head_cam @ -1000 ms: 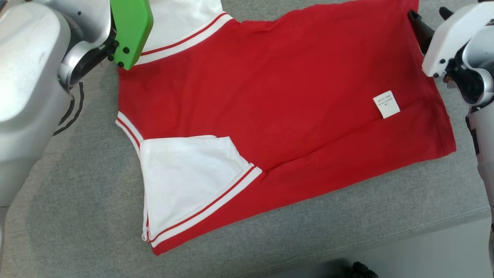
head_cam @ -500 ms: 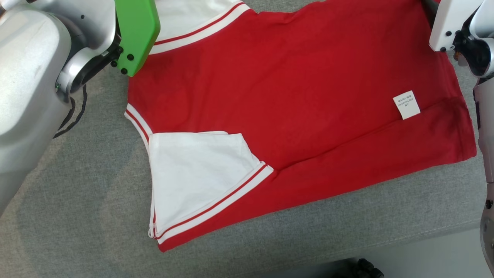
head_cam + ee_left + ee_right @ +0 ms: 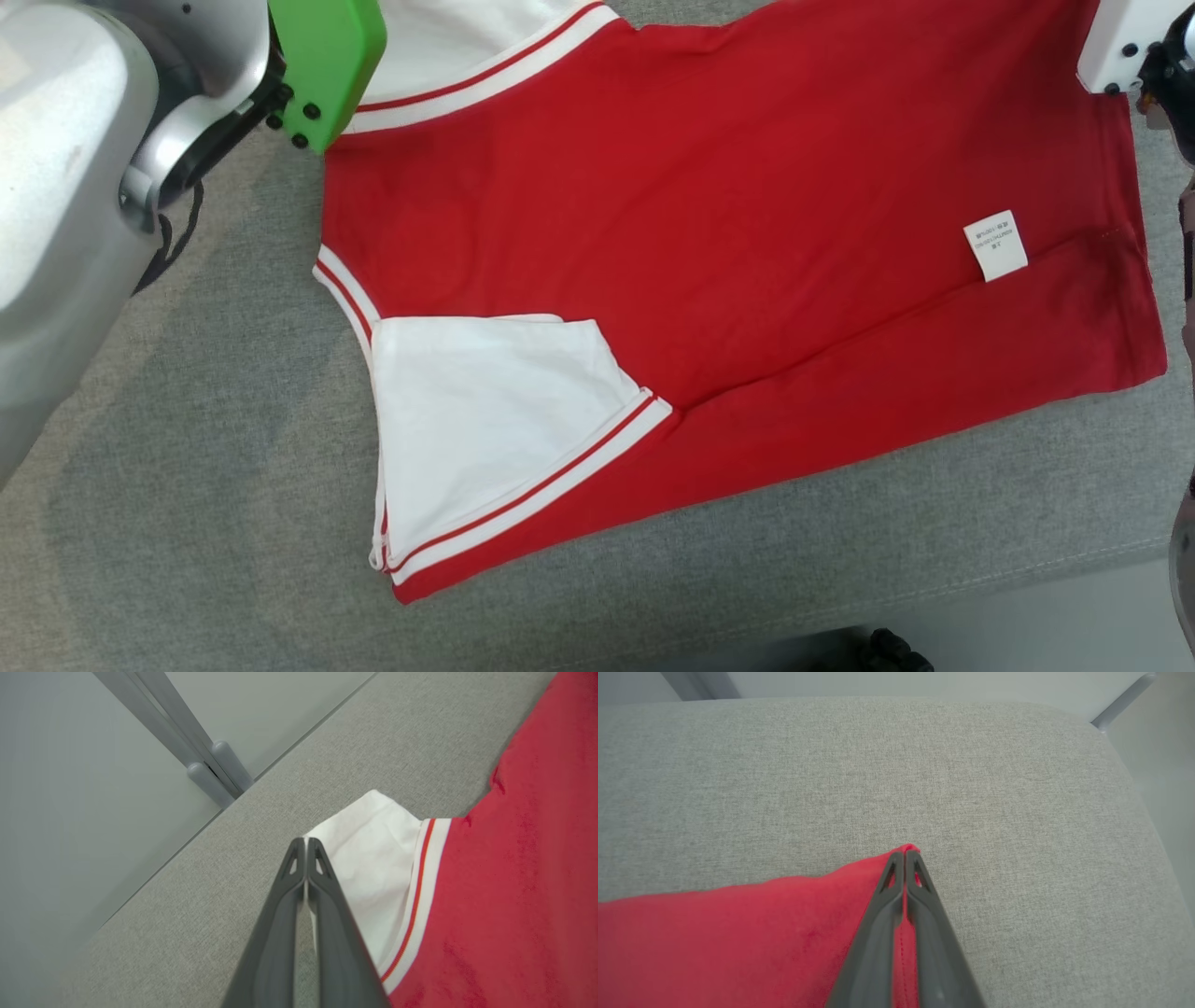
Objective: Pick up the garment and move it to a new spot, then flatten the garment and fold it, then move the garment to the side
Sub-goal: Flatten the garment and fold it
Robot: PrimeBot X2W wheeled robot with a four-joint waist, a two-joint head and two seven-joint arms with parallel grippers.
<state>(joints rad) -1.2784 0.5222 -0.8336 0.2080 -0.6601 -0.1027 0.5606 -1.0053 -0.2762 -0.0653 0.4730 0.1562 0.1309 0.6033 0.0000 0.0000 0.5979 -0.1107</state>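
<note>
The red shirt is lying flat on the grey bench. Left claw is pinching its white sleeve, right claw its hem corner; both should be lifting evenly, keeping cloth taut.

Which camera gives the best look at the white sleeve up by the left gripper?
The left wrist view: it shows most of the white sleeve, striped cuff included, with the left gripper shut on its corner. The head view catches a slice, cut by the frame's edge. The right wrist view faces the garment's red corner.
</note>
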